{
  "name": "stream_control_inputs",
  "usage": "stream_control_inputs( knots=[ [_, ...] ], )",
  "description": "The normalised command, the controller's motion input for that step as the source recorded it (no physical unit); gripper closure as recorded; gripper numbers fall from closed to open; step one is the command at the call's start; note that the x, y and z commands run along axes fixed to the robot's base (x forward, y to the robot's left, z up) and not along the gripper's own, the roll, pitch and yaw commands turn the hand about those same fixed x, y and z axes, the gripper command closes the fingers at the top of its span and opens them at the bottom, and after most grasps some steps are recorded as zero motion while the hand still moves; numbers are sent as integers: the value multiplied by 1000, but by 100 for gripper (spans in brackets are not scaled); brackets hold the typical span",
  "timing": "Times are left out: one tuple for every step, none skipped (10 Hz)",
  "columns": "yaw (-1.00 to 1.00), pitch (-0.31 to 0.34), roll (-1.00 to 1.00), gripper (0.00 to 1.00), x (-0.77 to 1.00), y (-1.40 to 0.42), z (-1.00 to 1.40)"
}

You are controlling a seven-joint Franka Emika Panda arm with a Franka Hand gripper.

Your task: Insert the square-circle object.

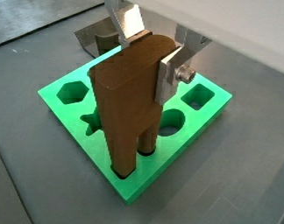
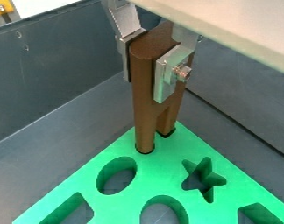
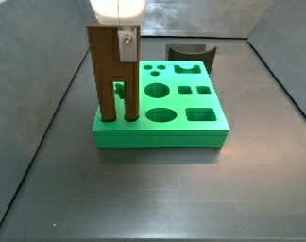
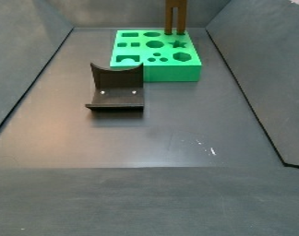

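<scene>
So the square-circle object [image 1: 131, 103] is pinched at its flat upper body by the jaws [image 1: 154, 54], with one silver finger [image 1: 176, 72] pressed against one face and the other finger [image 1: 134, 21] seen behind the opposite face. The same grip is shown in a wrist view [image 2: 152, 61], where a finger plate [image 2: 172, 72] with a screw is laid flat on the brown wood. The piece is held upright, hanging straight down from the jaws.

Directly below the jaws, the two prongs are seen reaching down to the green block [image 1: 205, 112], at the corner holes of its top face. In a side view the prongs [image 3: 114, 102] are met by the block [image 3: 162, 134] at its front left corner, though how deep they sit can't be told. In a wrist view the square prong [image 2: 145, 105] is seen touching the green top right at a corner.

Other cutouts are seen on the block away from the jaws: a star [image 2: 202, 178], an oval [image 2: 117, 174], a hexagon [image 1: 73, 89].

The fixture [image 4: 115, 89] is seen well apart from the jaws on the dark tabletop [image 4: 177, 138], with the block [image 4: 156, 53] and brown piece [image 4: 174, 16] at the far end.
</scene>
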Motion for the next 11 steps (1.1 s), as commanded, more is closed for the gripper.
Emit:
stream_control_inputs(
  knots=[
    [-111, 0, 0, 100, 26, 0, -314],
    [-31, -19, 0, 100, 0, 0, -429],
    [-83, -27, -17, 100, 134, 0, -511],
    [-174, -51, 0, 100, 163, 0, -591],
    [-246, -66, 150, 100, 0, -17, -666],
    [-240, -77, 299, 100, -20, -86, -691],
    [-126, -96, 301, 100, -49, -69, -686],
    [0, -171, 29, 100, -43, 0, -634],
    [0, -211, -181, 100, -80, 114, -477],
    [0, -214, -161, 100, -140, 69, -206],
    [0, -3, -20, 100, 0, 26, 0]
  ],
)
